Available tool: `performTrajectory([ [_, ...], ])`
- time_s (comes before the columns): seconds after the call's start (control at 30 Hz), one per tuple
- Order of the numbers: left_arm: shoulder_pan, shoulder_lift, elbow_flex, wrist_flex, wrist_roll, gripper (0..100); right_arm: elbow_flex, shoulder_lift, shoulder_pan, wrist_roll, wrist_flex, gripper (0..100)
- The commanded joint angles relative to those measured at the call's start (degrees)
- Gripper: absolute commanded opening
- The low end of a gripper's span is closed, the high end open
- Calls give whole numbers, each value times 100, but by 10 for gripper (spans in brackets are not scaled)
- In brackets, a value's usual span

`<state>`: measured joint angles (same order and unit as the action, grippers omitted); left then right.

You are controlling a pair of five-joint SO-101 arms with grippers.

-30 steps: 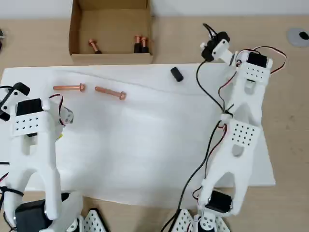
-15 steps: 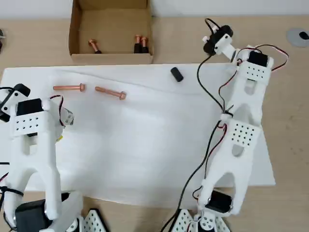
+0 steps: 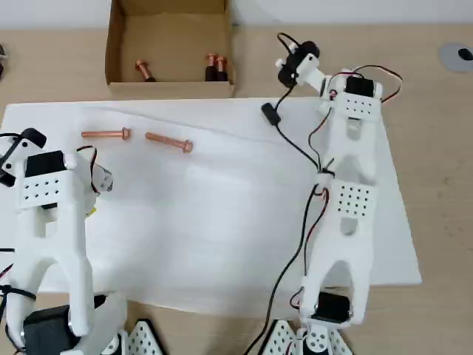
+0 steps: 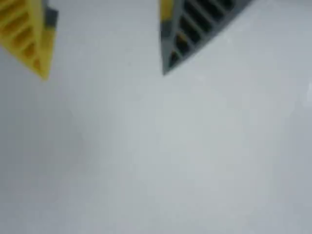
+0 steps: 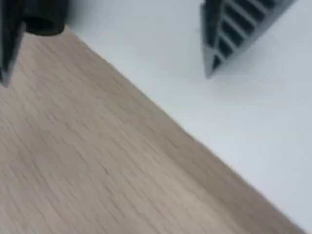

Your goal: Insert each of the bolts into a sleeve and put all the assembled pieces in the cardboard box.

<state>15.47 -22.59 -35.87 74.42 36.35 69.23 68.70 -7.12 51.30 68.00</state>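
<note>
Bolt (image 3: 106,134), second bolt (image 3: 168,142): slim, copper, upper left. Sleeve (image 3: 270,115): short, black, upper centre. Left gripper (image 4: 105,73), right gripper (image 5: 107,73): fingers apart, released.

Counter (image 3: 436,148): carries the sheet, the cardboard box and both arms.
Sheet (image 3: 222,229): lies flat on the middle of the counter, in front of the cardboard box.
Cardboard box (image 3: 114,55): at the back left, just behind the far edge of the sheet.
Assembled pieces: three in the box, one (image 3: 144,72) in its left part and two (image 3: 215,67) close together at its right wall.
Bolts: two on the far left part of the sheet, one (image 3: 106,134) left of the other (image 3: 170,142), both in front of the box.
Sleeve (image 3: 270,114): on the sheet at its far edge, right of the box, well apart from the bolts.
Right hand (image 5: 107,78): above the line where sheet meets counter, the sleeve just beside one finger.
Left hand (image 4: 105,73): above bare sheet.
</note>
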Motion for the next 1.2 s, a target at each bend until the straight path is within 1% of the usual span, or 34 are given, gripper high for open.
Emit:
performTrajectory([
  [0.0, 62, -57, 273, 26, -18, 167, 75, -127, 92, -70, 26, 280],
  [0.17, 62, -57, 273, 26, -18, 167, 171, -374, 92, -97, 88, 280],
  [0.3, 62, -57, 273, 26, -18, 167, 462, -576, 84, -360, 176, 281],
  [0.47, 62, -57, 273, 26, -18, 167, 743, -769, 75, -510, 431, 281],
  [0.63, 53, -57, 273, 18, -18, 167, 716, -743, 4, -519, 457, 281],
  [0.73, 44, -31, 273, 0, -18, 167, 752, -752, 13, -527, 695, 281],
  [0.83, 44, -22, 273, -9, -18, 167, 734, -734, -22, -791, 642, 281],
  [0.93, 44, -22, 273, -9, -18, 167, 743, -734, -163, -967, 633, 281],
  [1.17, 44, -22, 273, -9, -26, 167, 769, -760, -549, -976, 501, 281],
])
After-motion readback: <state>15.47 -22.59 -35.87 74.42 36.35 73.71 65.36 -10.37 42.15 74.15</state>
